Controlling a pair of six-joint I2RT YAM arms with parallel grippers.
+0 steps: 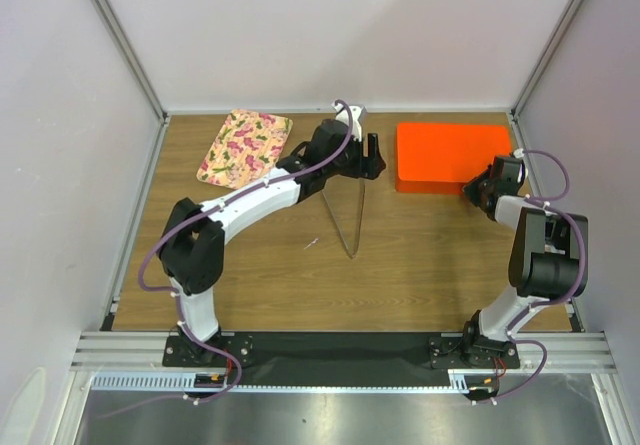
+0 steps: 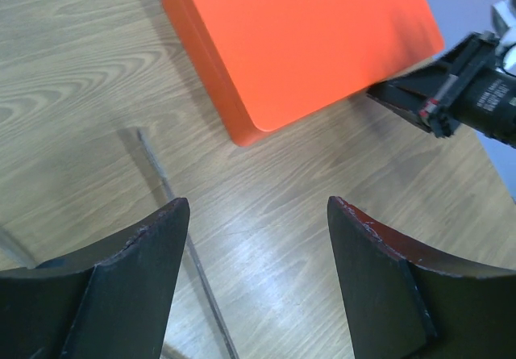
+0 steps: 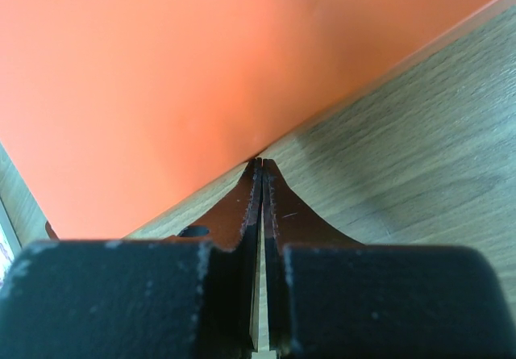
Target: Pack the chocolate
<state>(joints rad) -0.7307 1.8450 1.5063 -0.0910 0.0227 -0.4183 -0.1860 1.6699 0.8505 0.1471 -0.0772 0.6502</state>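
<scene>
No chocolate shows in any view. The orange rectangular box [image 1: 445, 153] lies shut at the back right of the table. My left gripper [image 1: 374, 157] is open and empty, just left of the box; in the left wrist view the gripper [image 2: 258, 202] hovers over bare wood with the box [image 2: 306, 44] ahead. My right gripper [image 1: 470, 191] is shut with nothing between its fingers. Its tips [image 3: 262, 162] touch the box's [image 3: 201, 68] near right edge at table level. It also shows in the left wrist view [image 2: 415, 101].
A floral-patterned tray [image 1: 245, 145] lies at the back left. A clear, thin-edged sheet-like thing [image 1: 345, 215] stands mid-table under the left arm; its edge shows in the left wrist view [image 2: 165, 173]. White walls close in three sides.
</scene>
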